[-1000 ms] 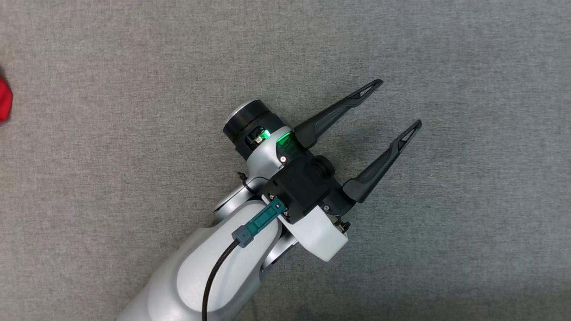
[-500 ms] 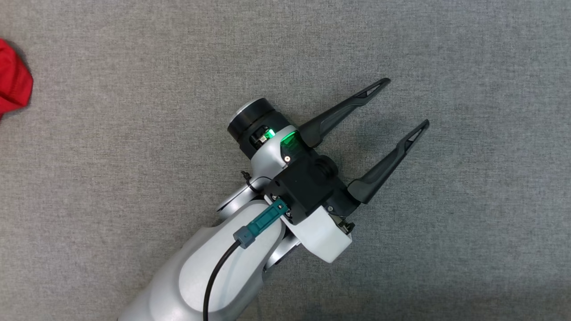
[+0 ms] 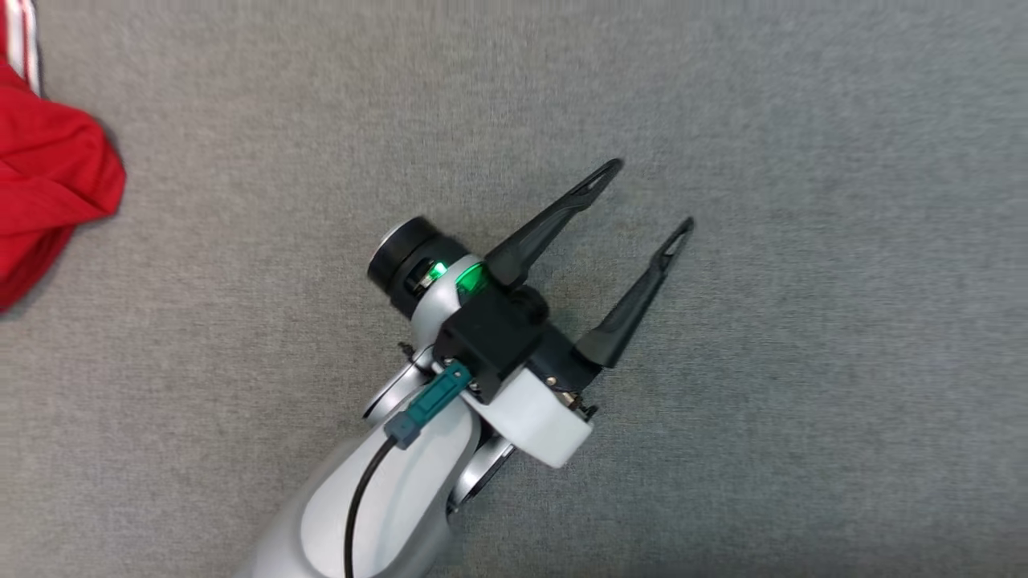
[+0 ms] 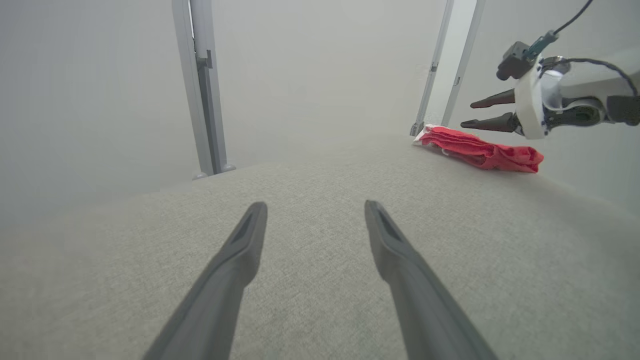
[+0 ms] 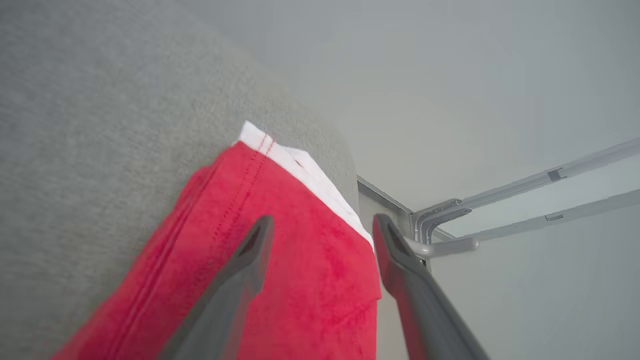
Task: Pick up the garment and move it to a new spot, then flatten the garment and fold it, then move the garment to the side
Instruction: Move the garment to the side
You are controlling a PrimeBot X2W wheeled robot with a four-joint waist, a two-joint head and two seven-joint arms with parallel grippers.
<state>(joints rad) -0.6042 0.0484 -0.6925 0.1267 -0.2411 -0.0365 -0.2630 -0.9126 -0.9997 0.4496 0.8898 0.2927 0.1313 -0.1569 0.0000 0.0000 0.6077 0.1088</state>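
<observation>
Nearest, the left gripper (image 3: 649, 194) is seen over the bare grey surface (image 3: 843, 417). Its two fingers are held well apart with nothing between them, and the garment is not touched by it.

Farther off, the red garment (image 3: 48, 177), trimmed in white, is found bunched up at the left edge of the head view. In the left wrist view another red garment, a folded one, is shown lying by a far corner of the surface, well apart from the left gripper. The right gripper (image 5: 322, 220) is hung over the folded one, fingers spread and empty, with the cloth seen between and below them. Whether the tips touch the cloth cannot be told. Beyond the far edge, metal posts (image 4: 200, 100) are seen.

The last step, moving the folded garment to the side, is judged to be just done, with the grasp let go. For the next move, the right gripper would need to be drawn back, still open, from the folded garment. That way the cloth can be left folded and not dragged off the nearby edge.
</observation>
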